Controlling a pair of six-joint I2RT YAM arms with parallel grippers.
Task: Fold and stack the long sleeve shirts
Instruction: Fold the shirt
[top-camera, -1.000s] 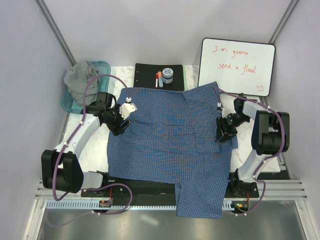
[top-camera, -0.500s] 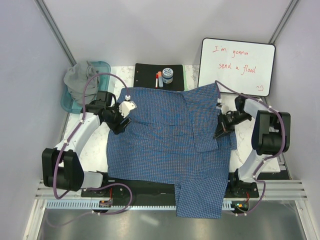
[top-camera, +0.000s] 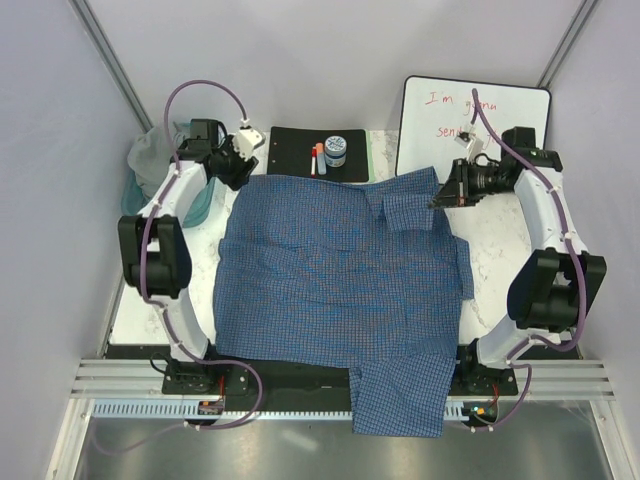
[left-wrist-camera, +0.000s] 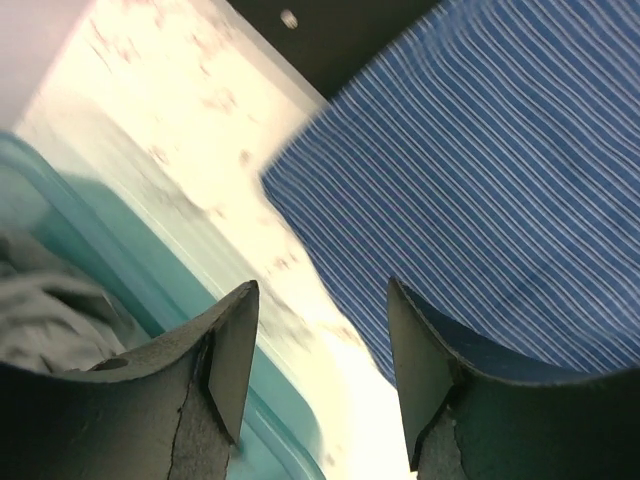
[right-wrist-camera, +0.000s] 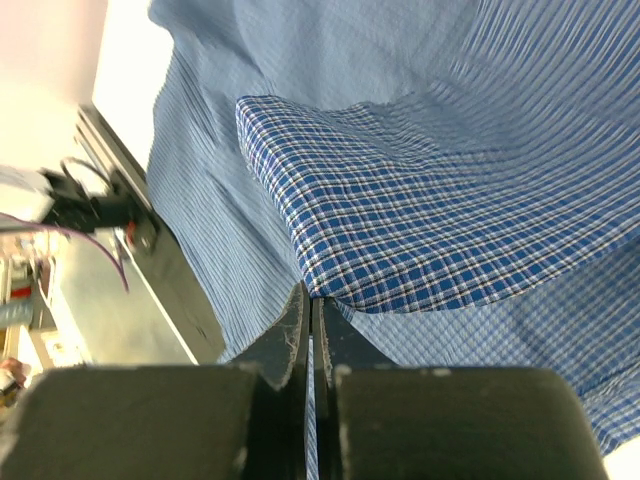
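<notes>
The blue-and-white check long sleeve shirt (top-camera: 330, 280) lies spread over the table, one sleeve hanging off the front edge. My right gripper (top-camera: 443, 196) is shut on a fold of its cloth (right-wrist-camera: 420, 200) at the far right, holding it raised above the rest; the jaws (right-wrist-camera: 312, 300) pinch the fold's edge. My left gripper (top-camera: 240, 160) hangs open near the shirt's far left corner (left-wrist-camera: 480, 160), with bare table between its fingers (left-wrist-camera: 235, 350). The grey long sleeve shirt (top-camera: 152, 160) sits bunched in the teal tub (left-wrist-camera: 110, 260) just to the left.
A black mat (top-camera: 295, 140) at the back holds a small jar (top-camera: 335, 150) and two markers (top-camera: 317, 160). A whiteboard (top-camera: 475, 135) leans at the back right. The metal rail (top-camera: 300, 385) runs along the front edge.
My right gripper has shut on the shirt's right sleeve and carried it up and toward the back. My left arm has swung from the shirt's left side to its far left corner.
</notes>
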